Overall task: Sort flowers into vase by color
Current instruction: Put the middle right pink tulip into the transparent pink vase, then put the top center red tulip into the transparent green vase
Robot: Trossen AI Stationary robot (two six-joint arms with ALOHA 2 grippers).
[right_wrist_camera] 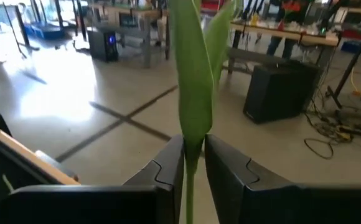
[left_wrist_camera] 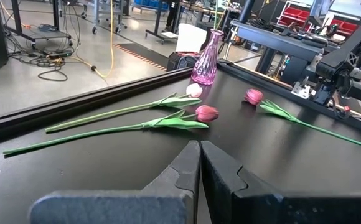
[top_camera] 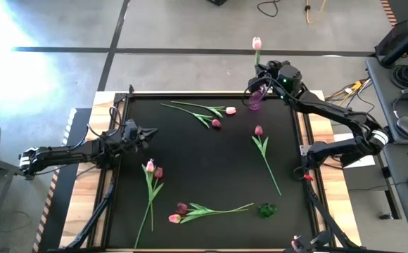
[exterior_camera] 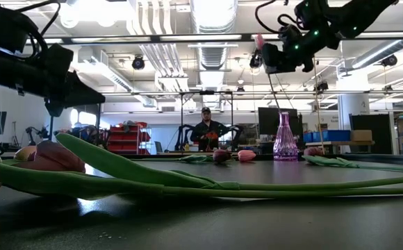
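- Right gripper (top_camera: 266, 79), upper right of high view, is grasping pink tulip (top_camera: 257, 43) stem above vase (top_camera: 255, 99).
- Left gripper (top_camera: 148, 131), at frame left, is hovering w/ fingers clenched, empty.

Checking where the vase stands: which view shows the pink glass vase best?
The low view: the pink vase stands upright in full side profile. The high view shows it from above under the right gripper; the left wrist view shows it farther off; the right wrist view misses it.
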